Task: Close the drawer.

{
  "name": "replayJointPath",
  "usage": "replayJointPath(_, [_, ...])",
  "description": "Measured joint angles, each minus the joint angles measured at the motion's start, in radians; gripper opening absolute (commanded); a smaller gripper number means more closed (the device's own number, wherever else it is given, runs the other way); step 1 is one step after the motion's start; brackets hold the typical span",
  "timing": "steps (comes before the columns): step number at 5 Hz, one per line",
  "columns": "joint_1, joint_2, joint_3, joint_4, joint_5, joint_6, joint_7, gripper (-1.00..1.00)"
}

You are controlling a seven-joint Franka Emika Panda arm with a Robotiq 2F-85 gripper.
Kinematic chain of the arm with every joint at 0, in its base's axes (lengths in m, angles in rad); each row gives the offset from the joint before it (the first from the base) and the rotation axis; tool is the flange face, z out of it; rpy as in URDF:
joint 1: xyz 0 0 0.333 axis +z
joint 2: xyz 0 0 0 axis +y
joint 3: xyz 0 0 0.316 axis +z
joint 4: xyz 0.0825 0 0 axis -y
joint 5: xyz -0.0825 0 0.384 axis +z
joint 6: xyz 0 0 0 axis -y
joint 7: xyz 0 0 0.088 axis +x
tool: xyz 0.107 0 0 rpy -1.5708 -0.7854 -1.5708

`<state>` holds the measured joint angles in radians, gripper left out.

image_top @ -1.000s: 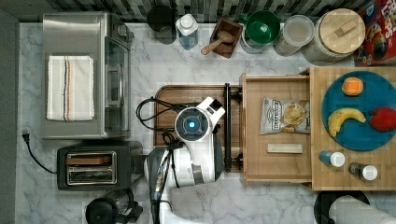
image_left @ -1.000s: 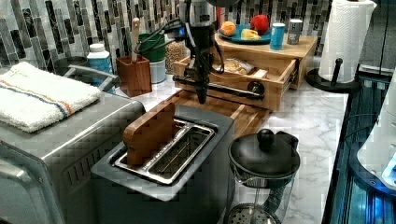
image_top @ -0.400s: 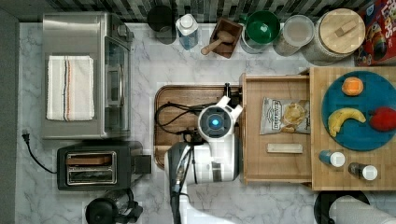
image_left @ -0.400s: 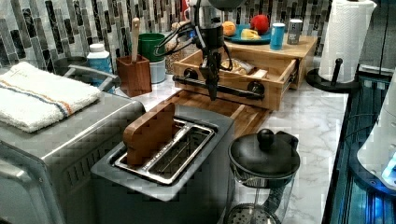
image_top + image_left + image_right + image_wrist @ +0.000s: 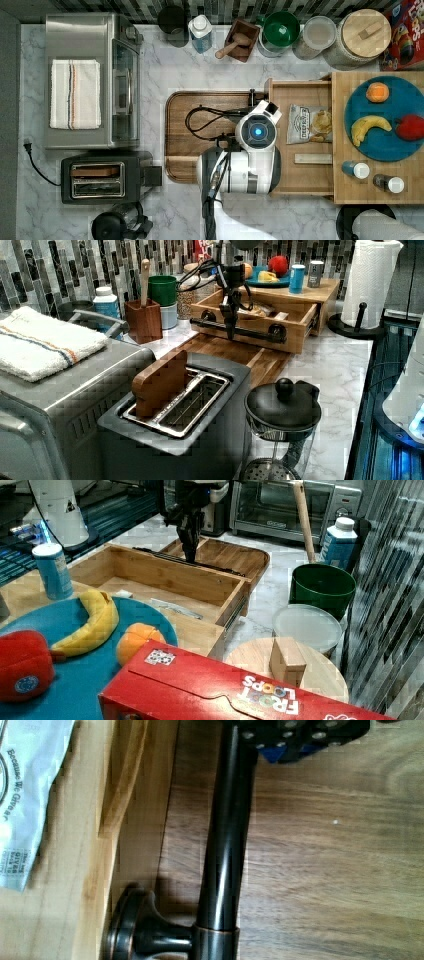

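- Pushing on the handle (image 5: 250, 331) is the step in hand by my read; the drawer (image 5: 300, 86) stands pulled well out from under the wood slab (image 5: 370, 187), so most of the closing travel is left
- gripper (image 5: 230, 332) hangs down right at the black bar, near its middle, touching or just short of it; it is shut, but I cannot tell whether it holds the bar
- drawer box lies just beyond the gripper, on the far side of the bar from the cutting board (image 5: 190, 135); the board lies under and behind the gripper
- wrist view has the bar (image 5: 225, 850) running under the gripper, with one round mount on the drawer front
- risk: gripper rides over or under the round bar when it pushes, because the bar is thin and glossy; the drawer would then stop partway
- risk: an off-centre push racks the drawer on its rails and jams it
- risk: the chip bag (image 5: 310, 124) inside the drawer, beyond the gripper, may catch the slab edge if it stands proud of the rim; its height I cannot tell
- risk: a hard shove could shake the slab and what stands on it
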<state>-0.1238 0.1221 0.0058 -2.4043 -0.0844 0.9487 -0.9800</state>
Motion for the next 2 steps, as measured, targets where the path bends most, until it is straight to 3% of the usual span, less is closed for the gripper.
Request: replayJointPath(2, [-0.029, 0.020, -0.027, 0.031, 0.044, -0.003, -0.067, -1.00])
